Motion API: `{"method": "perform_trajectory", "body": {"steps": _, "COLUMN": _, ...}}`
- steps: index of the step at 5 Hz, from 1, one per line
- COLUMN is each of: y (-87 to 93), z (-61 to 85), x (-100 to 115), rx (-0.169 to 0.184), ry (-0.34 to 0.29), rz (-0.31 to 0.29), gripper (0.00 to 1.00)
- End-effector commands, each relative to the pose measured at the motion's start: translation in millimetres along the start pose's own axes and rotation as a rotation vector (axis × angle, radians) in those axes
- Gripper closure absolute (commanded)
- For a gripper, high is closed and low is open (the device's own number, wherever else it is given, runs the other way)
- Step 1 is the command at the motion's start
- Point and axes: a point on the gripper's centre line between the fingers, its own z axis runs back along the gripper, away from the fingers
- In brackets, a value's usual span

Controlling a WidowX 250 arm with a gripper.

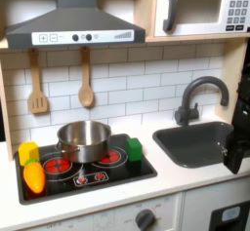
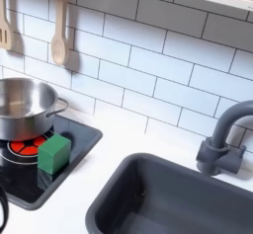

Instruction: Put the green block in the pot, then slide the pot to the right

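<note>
The silver pot (image 1: 84,139) stands on the back middle of the black stovetop (image 1: 98,176), between the left and right red burners. In the second exterior view the pot (image 2: 25,105) is at the left edge. The green block (image 1: 134,149) rests on the stovetop's right part, just right of the pot and apart from it; it also shows as the green block (image 2: 53,154) in the second exterior view. My gripper (image 1: 235,162) hangs dark at the first exterior view's right edge, over the sink's right side and far from the block. Its fingers are cut off by the edge.
A yellow block (image 1: 28,152) and an orange toy vegetable (image 1: 34,177) lie on the stove's left side. The dark grey sink (image 1: 195,145) with its faucet (image 1: 198,96) is right of the stove. Wooden utensils (image 1: 86,82) hang on the tiled wall.
</note>
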Motion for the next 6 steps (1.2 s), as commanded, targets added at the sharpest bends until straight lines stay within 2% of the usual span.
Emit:
{"method": "perform_trajectory", "body": {"steps": 1, "y": -0.1, "z": 0.0, "x": -0.3, "rx": 0.0, "ry": 0.002, "rz": -0.002, "gripper": 0.0}}
{"method": "perform_trajectory", "body": {"steps": 4, "y": 15.1, "z": -11.3, "x": 35.6, "rx": 0.036, "ry": -0.007, "rz": -0.026, "gripper": 0.0}}
{"method": "perform_trajectory", "body": {"steps": 6, "y": 23.1, "z": -13.5, "x": 57.6, "rx": 0.05, "ry": -0.026, "rz": -0.047, "gripper": 0.0}}
